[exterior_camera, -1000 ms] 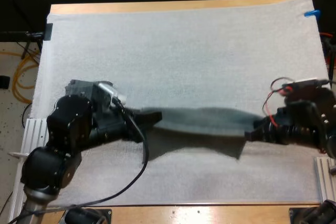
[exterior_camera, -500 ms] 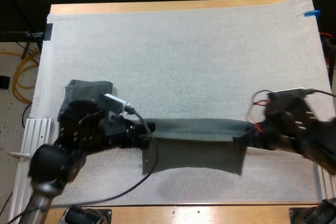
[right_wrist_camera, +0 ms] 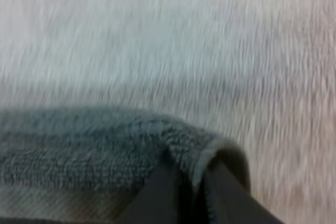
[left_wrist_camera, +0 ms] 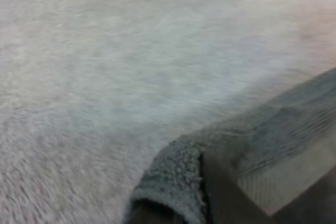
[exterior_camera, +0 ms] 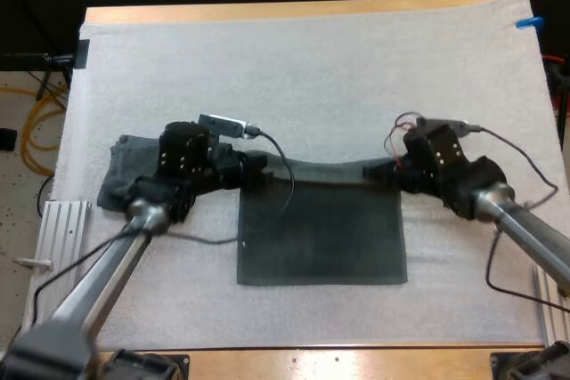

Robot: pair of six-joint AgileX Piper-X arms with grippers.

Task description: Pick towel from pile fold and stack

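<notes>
Dark grey-green towel [exterior_camera: 321, 238] is laid flat on white mat [exterior_camera: 312, 86], front-centre, approx. rectangular, long edges running L–R. Far edge is raised a little & drawn taut; L far corner is pinched by left hand [exterior_camera: 256, 171], R far corner by right hand [exterior_camera: 385, 169]. Terry pile & hem are seen at both corners. 2nd towel [exterior_camera: 129, 162] is lying at mat's L side, near that L corner; folded or crumpled can't be told.

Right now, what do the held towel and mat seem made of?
The held towel looks like dark grey-green terry cotton, matte: looped pile and a flat woven band show at its edge. The mat seems white foam or fleece, matte, finely fuzzy.
</notes>
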